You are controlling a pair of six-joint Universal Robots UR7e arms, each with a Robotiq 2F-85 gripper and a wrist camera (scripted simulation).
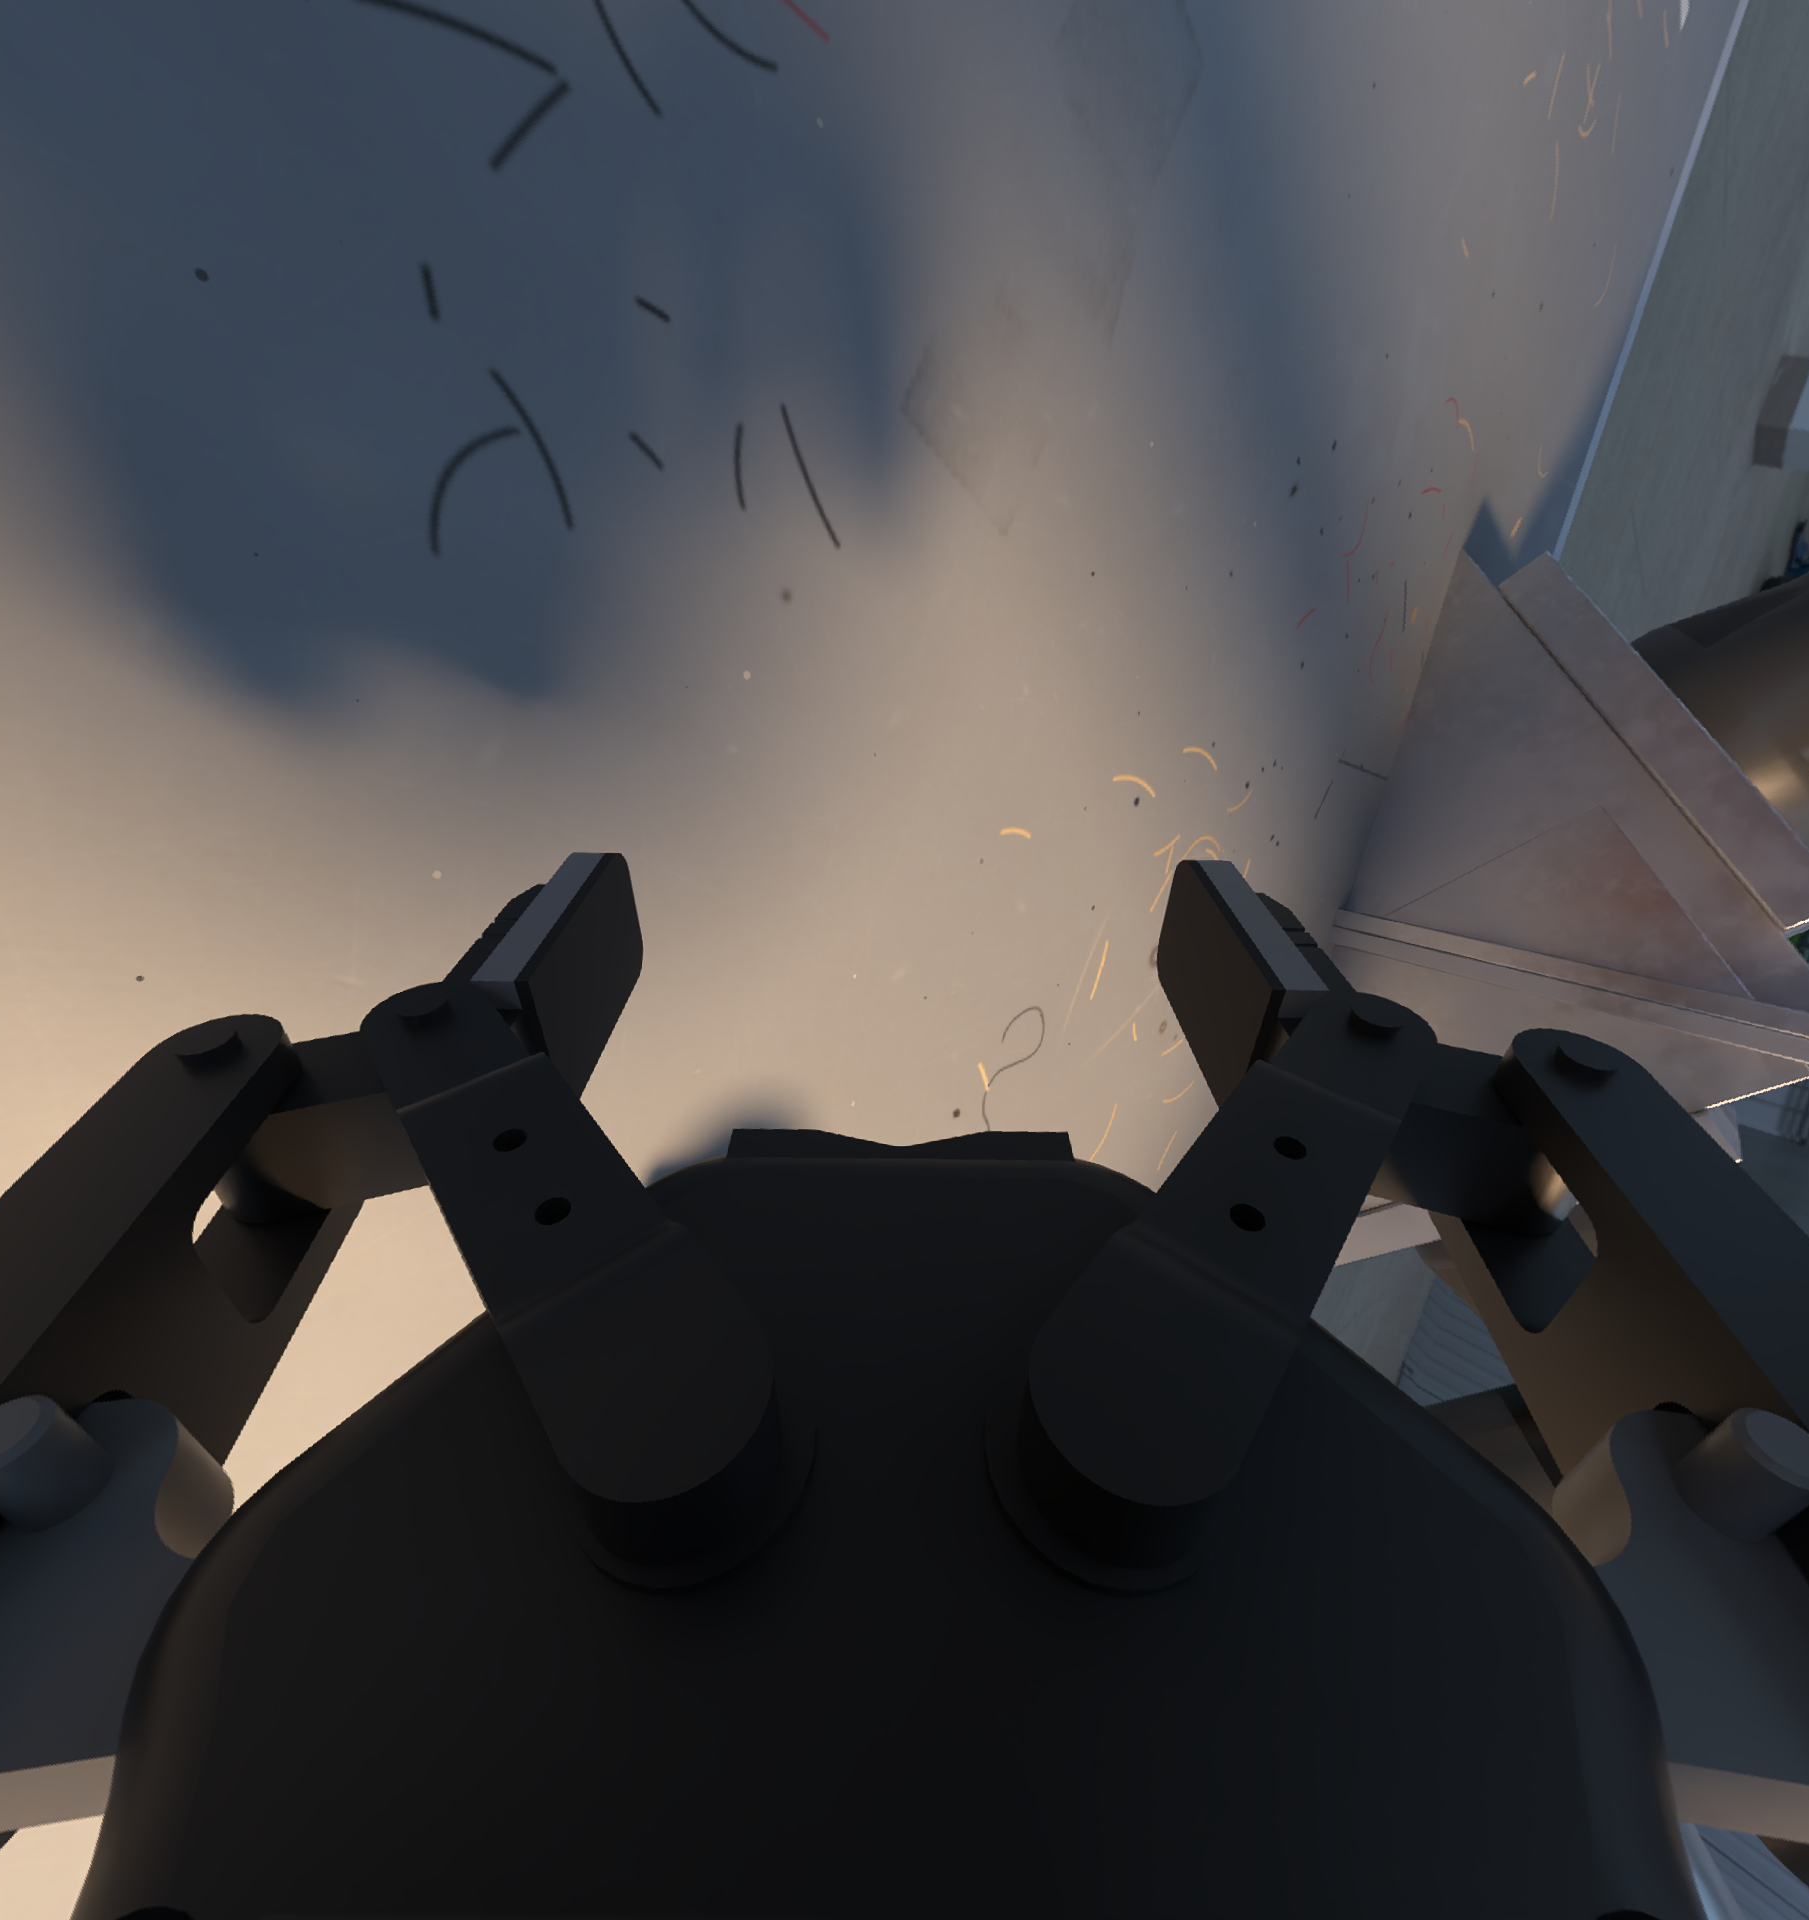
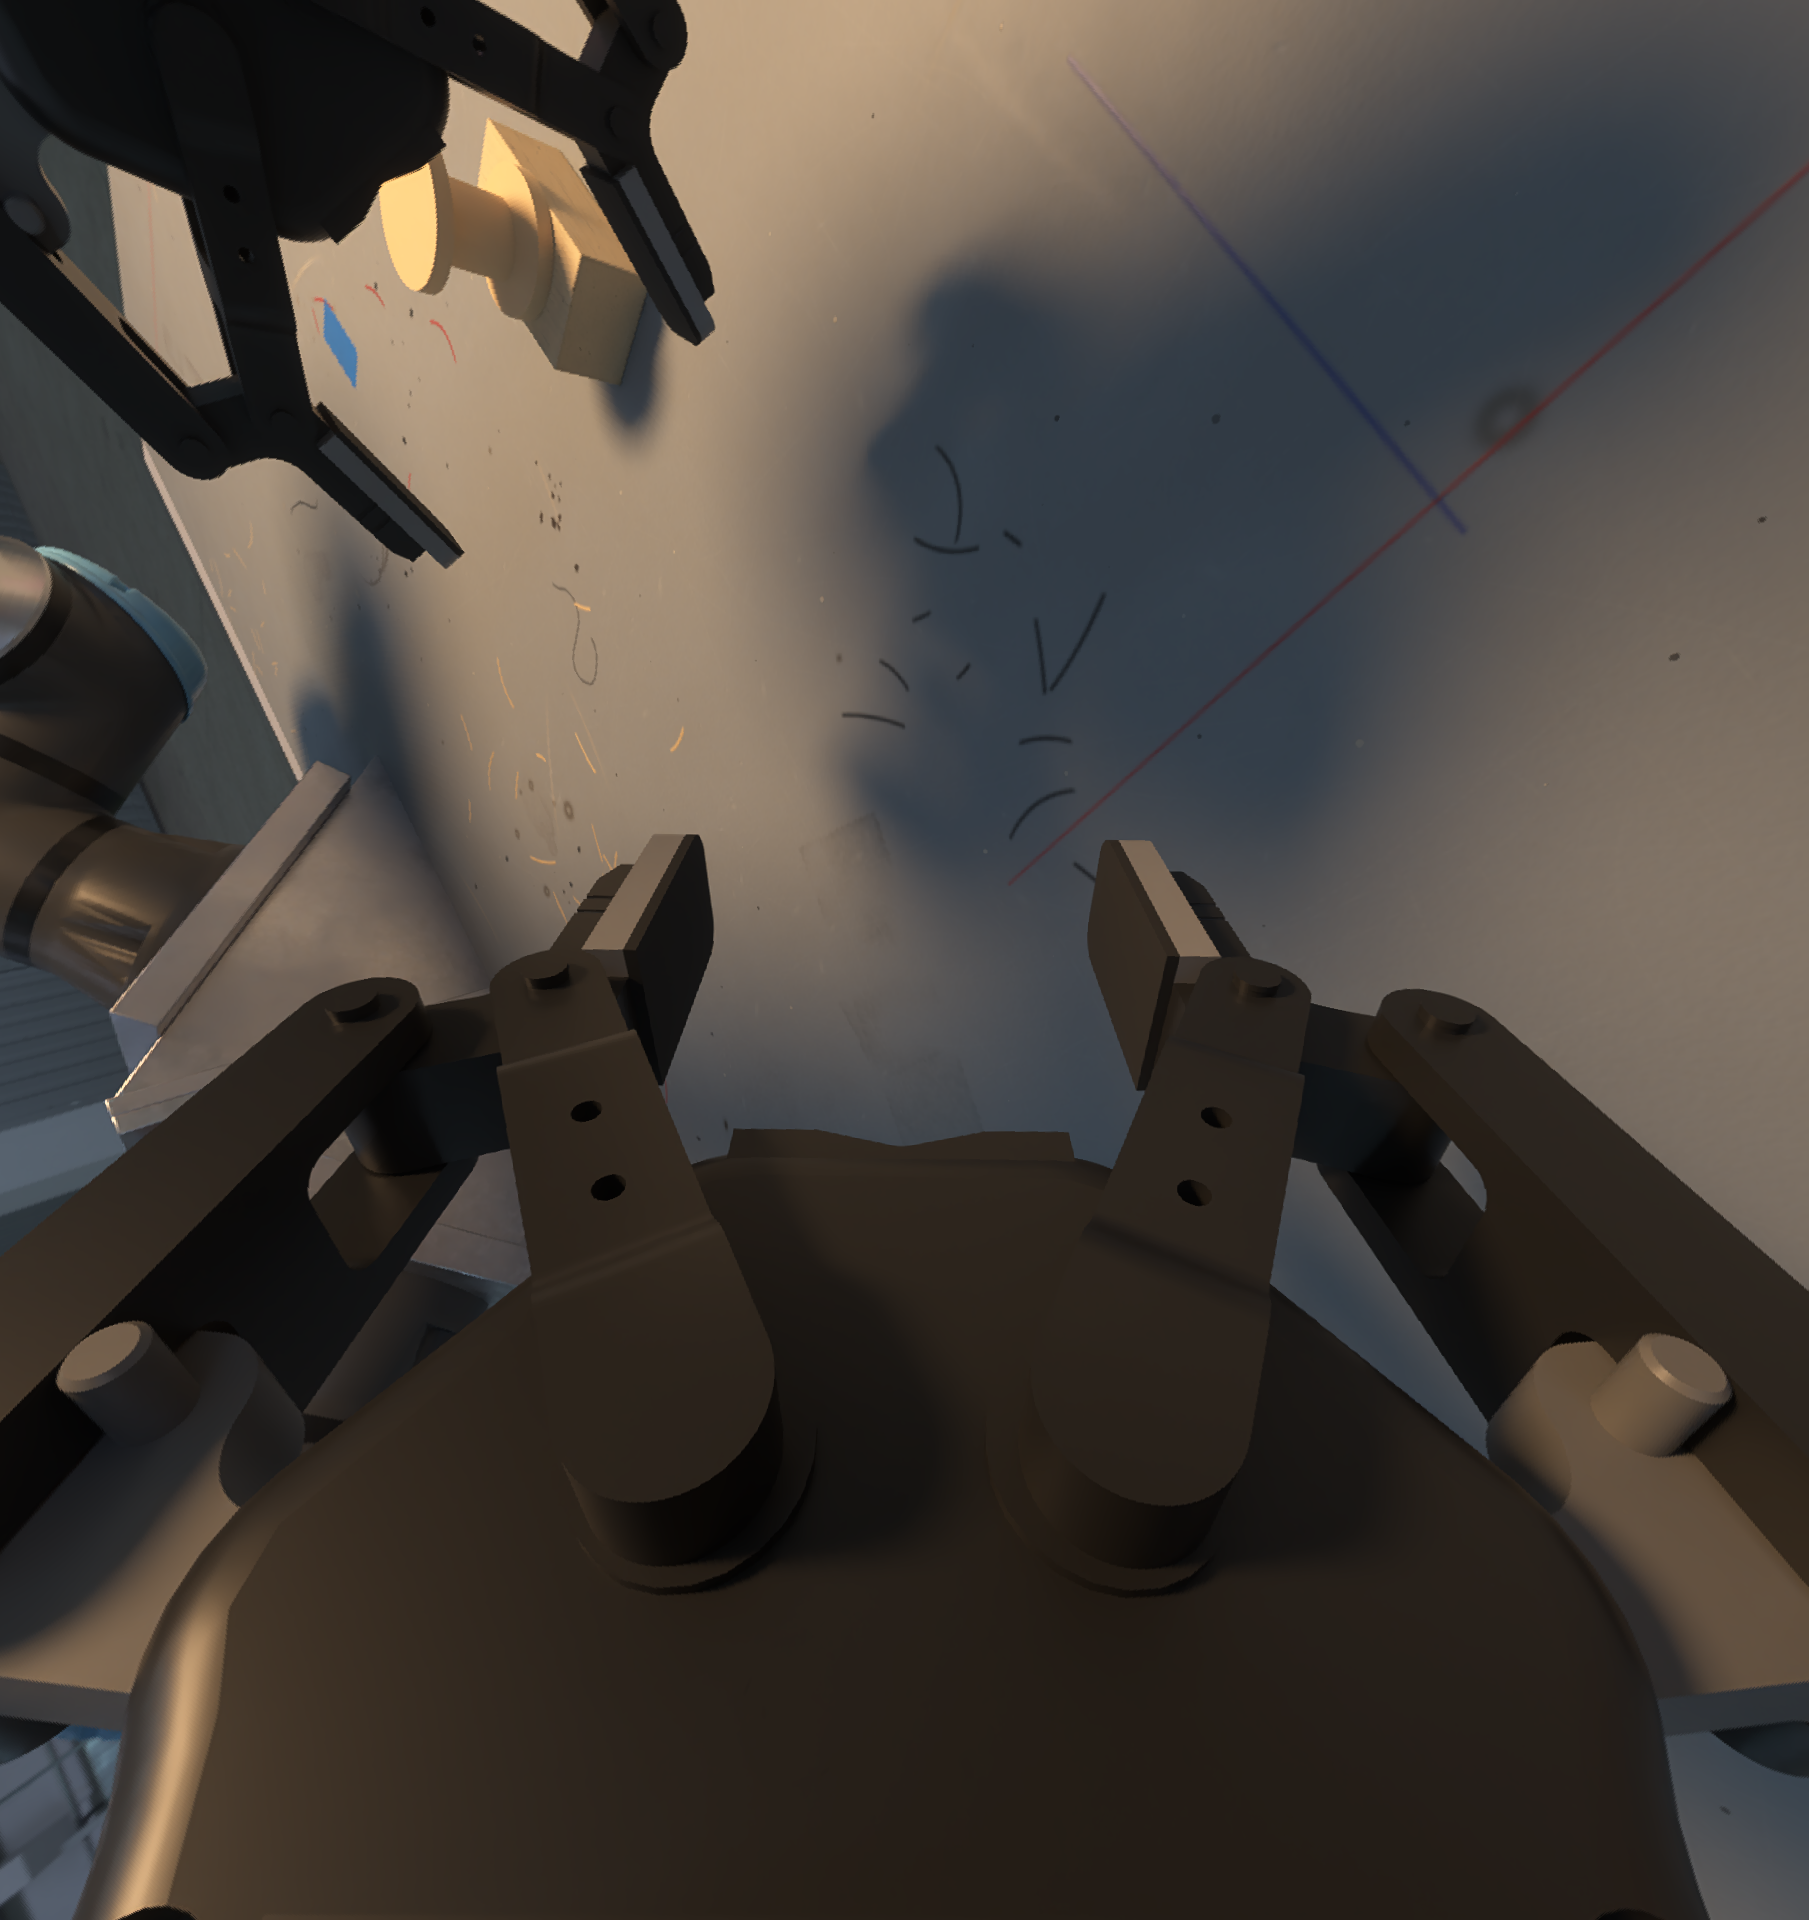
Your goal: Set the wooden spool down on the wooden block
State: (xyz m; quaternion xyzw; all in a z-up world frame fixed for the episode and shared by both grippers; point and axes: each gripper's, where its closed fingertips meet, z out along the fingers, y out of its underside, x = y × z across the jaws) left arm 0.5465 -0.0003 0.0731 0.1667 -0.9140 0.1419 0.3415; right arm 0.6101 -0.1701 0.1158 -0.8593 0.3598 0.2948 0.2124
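Observation:
A pale wooden spool [image 2: 469, 231] stands with one flange on a pale wooden block [image 2: 593, 301], which rests on the grey table [image 2: 1399, 987], at the upper left of the right wrist view. My left gripper [image 2: 562, 426] hangs there open, one finger just in front of the block's edge, and holds nothing. In its own view my left gripper [image 1: 900, 914] is open over bare table [image 1: 879, 644]; spool and block are out of that view. My right gripper [image 2: 905, 909] is open and empty, well away from the block.
A metal mounting plate [image 1: 1565, 831] sits at the table edge on the right; it also shows in the right wrist view [image 2: 256, 894] beneath the left arm [image 2: 48, 727]. A small blue patch [image 2: 339, 343] and thin red and blue lines mark the table.

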